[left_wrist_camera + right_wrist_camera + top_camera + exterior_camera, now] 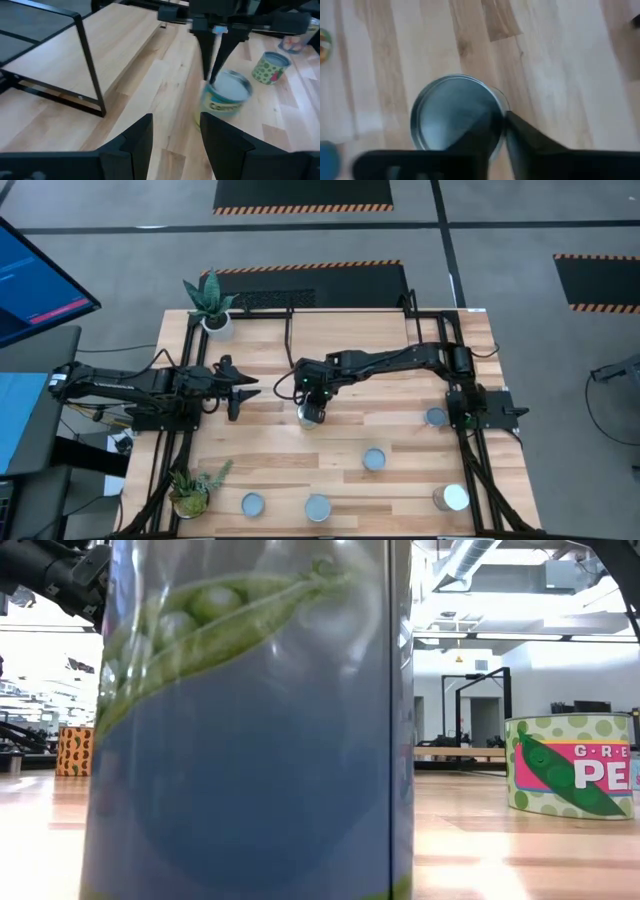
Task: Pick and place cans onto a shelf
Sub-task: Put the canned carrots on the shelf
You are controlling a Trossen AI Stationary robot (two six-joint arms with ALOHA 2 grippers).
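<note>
The left gripper [240, 390] hovers over the left middle of the table [270, 450]. Its fingers are partly open and hold nothing, and this arm looks to be waiting.

Along the near edge, two cans [253, 504] [317, 507] stand upright just right of a potted plant [190, 492], untouched.

At the table's middle, the right gripper [312, 406] is down on a can [312, 416]. In the right wrist view its fingers [520, 132] are drawn almost together astride the can's rim, one over the lid and one outside the wall. They seem to pinch that rim, not span the body. The left wrist view shows the can's base near the tabletop, whether touching or just lifted I cannot tell.

Further right, three more cans stand apart from one another. One [374, 459] is nearer the middle, one [437, 417] is beside the right arm's base, and one [452, 498] is at the near right corner.

The shelf [350, 330] stands along the far side, behind the held can. Neither the high view nor the left wrist view shows any can on it.

By my reckoning the task has barely begun. The first can is only being taken up and five more await, so all six placements remain.
</note>
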